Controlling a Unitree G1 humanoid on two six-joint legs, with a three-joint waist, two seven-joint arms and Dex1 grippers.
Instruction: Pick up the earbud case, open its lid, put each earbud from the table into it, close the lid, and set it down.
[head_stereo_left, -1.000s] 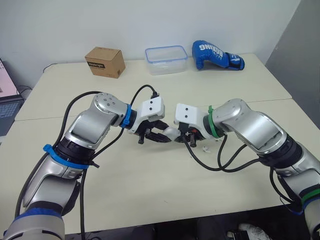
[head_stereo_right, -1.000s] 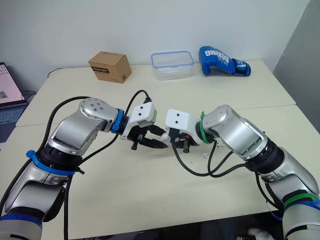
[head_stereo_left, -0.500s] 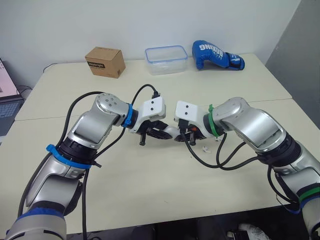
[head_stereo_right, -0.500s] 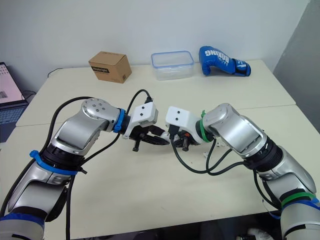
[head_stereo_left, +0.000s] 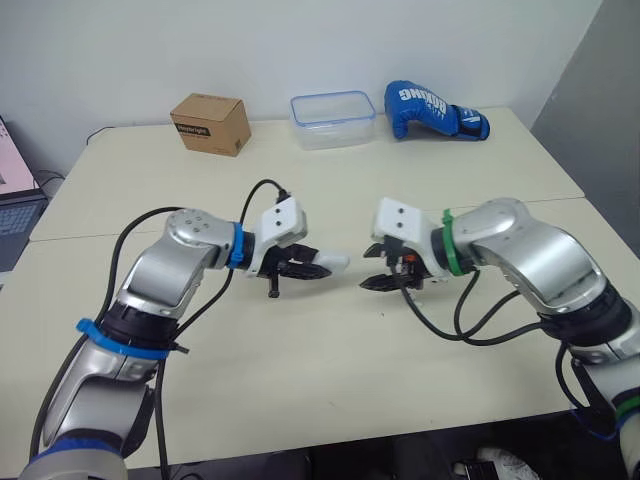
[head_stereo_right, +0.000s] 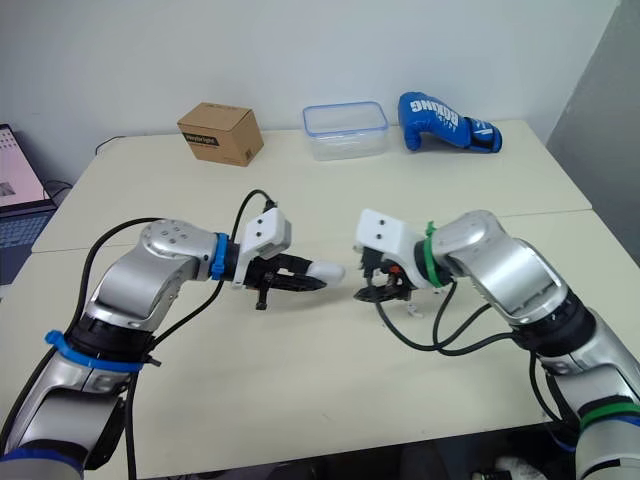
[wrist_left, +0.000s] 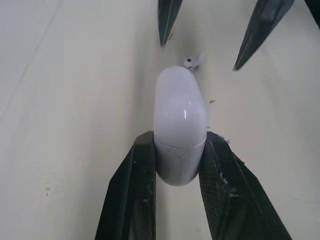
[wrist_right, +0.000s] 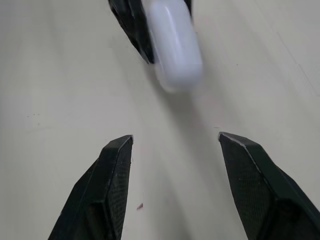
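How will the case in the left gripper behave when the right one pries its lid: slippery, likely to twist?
Probably slippery: the earbud case looks glossy and rounded. The left gripper pinches only its base end, most of it sticking out, so it may pivot. It looks rigid, so firmer squeezing seems safe.

I am watching the head's stereo pair looking forward and down over the beige tabletop (head_stereo_left: 330, 380); the two wrist cameras are facing each other close-up, both catching the glossy white oval earbud case (wrist_left: 179, 130).

A plain white wall (head_stereo_left: 300, 40) backs the wide beige table (head_stereo_left: 300, 380), a grey panel (head_stereo_left: 610, 60) at right.
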